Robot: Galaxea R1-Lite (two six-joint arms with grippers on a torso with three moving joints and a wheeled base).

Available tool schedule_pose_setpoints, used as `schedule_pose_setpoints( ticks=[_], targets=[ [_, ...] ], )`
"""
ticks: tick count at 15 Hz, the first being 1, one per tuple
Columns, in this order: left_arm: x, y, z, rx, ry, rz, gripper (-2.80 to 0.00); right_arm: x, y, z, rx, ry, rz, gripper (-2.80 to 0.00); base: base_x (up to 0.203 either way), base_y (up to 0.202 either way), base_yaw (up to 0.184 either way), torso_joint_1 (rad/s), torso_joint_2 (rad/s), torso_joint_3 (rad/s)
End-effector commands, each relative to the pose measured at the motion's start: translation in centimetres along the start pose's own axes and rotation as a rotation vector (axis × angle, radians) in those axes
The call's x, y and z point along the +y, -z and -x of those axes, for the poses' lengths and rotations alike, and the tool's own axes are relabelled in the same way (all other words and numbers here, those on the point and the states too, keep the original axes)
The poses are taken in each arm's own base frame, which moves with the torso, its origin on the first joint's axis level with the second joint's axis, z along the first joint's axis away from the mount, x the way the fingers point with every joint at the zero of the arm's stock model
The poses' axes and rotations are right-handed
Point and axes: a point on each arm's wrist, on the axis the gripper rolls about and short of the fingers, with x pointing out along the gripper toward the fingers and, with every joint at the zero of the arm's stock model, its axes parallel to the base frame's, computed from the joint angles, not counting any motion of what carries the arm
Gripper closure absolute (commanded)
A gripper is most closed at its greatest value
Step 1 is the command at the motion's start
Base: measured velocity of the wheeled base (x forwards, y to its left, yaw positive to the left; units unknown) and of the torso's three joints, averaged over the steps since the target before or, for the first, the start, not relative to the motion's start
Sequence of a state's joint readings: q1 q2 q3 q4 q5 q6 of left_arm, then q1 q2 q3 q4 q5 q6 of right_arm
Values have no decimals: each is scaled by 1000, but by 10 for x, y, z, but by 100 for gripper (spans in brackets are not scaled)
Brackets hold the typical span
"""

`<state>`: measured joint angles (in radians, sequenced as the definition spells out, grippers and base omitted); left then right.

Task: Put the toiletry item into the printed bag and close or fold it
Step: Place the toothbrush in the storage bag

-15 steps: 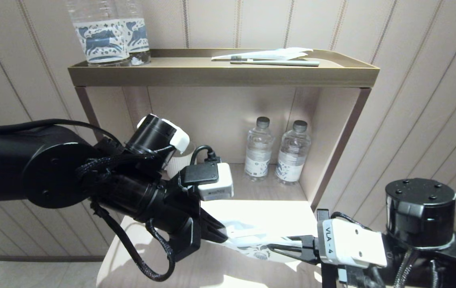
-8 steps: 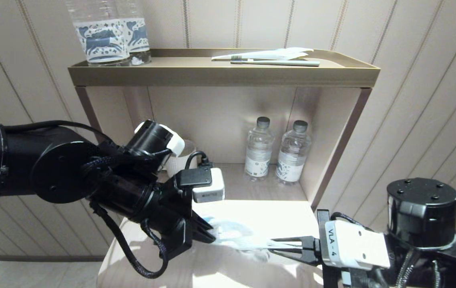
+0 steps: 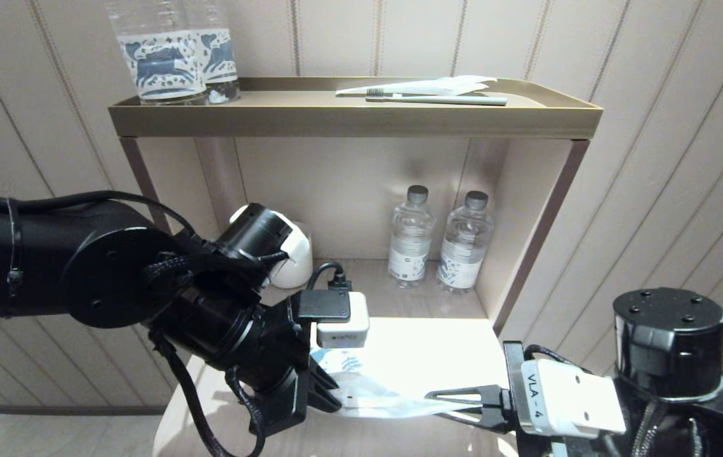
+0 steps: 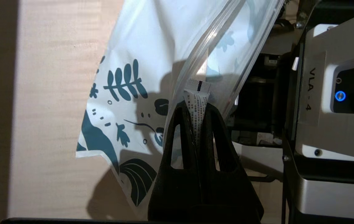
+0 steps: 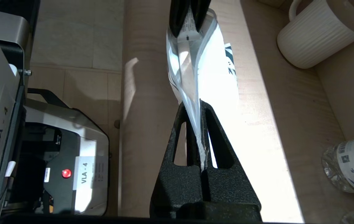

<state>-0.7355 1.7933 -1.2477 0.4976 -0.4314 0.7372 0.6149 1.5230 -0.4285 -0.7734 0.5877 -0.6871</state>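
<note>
our left gripper [image 4: 197, 116] is clenched on the small white finger-length tube with printed text [image 4: 197, 102], its crimped end poking past the fingertips at the mouth of the flat white pouch printed with dark teal leaves and flowers [image 4: 139, 59]. our right gripper [image 5: 199, 118] pinches the pouch's opposite end, so the pouch [image 3: 371, 393] hangs stretched between our 2 grippers just above the pale wooden tabletop [image 3: 361, 438]. beyond stand a ribbed white mug [image 5: 318, 32] and 2 clear bottles [image 3: 440, 238], and a greyish-green toothbrush [image 3: 437, 99] lies on the top shelf.
</note>
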Motion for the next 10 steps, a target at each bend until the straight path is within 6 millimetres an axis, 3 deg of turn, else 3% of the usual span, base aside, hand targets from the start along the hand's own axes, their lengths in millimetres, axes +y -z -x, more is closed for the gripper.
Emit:
schedule_pose_setpoints(
  ticks=[1, 4, 10],
  targets=[
    [3, -1, -6, -2, 9, -4, 0, -3, -1, 2, -8, 13, -4, 0, 0, 0, 0, 0, 0, 0],
    [9, -7, -14, -54, 29, -17, 0, -10, -6, 6, -46, 17, -74, 0, 0, 0, 0, 0, 0, 0],
    [8, -12, -7, -73, 17, -30, 0, -18, -3, -3, -38, 17, -121, 0, 0, 0, 0, 0, 0, 0]
  ],
)
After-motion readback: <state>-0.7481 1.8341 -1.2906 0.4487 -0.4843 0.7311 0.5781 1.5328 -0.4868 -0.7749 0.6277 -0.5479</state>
